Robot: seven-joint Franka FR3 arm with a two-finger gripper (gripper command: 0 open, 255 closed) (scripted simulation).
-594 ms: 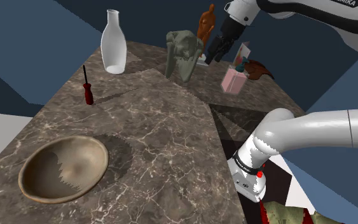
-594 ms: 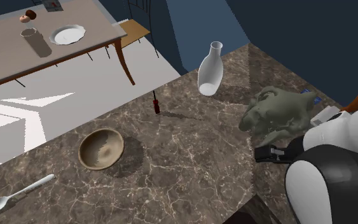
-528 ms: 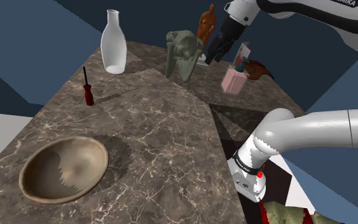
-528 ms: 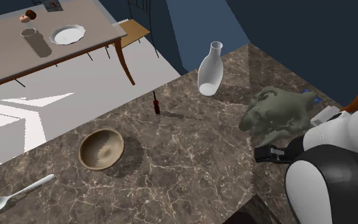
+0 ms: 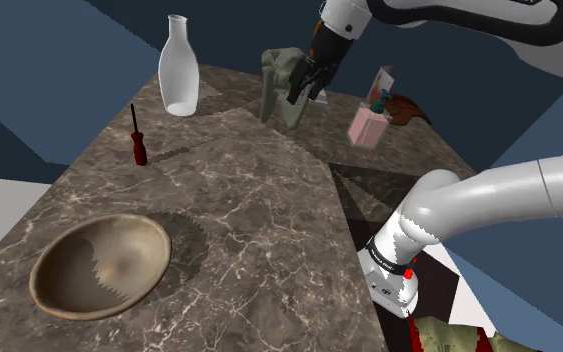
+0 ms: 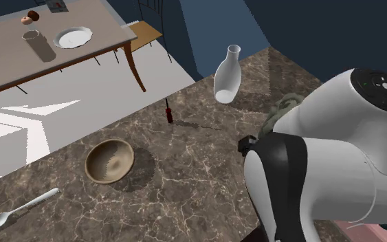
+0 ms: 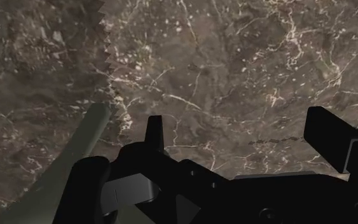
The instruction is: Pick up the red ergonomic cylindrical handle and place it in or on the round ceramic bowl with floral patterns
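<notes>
Screwdriver [image 5: 138, 146] pickup: gripper parked over by the statue

Red handle, thin black shaft. In the shoulder view it's roughly 12 o'clock from the bowl [image 5: 129, 255], well apart from it on the marble counter [image 5: 259, 220]. It looks like it's standing on its handle end with the shaft pointing up, and it throws a long shadow. The second exterior view has it [image 6: 169, 113] at about 1 o'clock from the bowl [image 6: 109, 161].

My guess on handling: light, stiff, hard and probably a bit slick, and very easy to knock over if a finger bumps it. I'd pinch across the fat part of the red handle, not the skinny shaft (that'd just swivel).

The arm rises from the stand at 5 o'clock in the shoulder view, arcs high across the top, and the wrist tips down toward the counter. The gripper [image 5: 295, 92] hangs right in front of the grey-green statue [image 5: 272, 72], about 2 o'clock from the screwdriver and well apart from it. In the wrist view the gripper [image 7: 241, 133] has its fingers spread with nothing between them, just marble below and a sliver of statue [image 7: 75, 159] beside one finger.
</notes>
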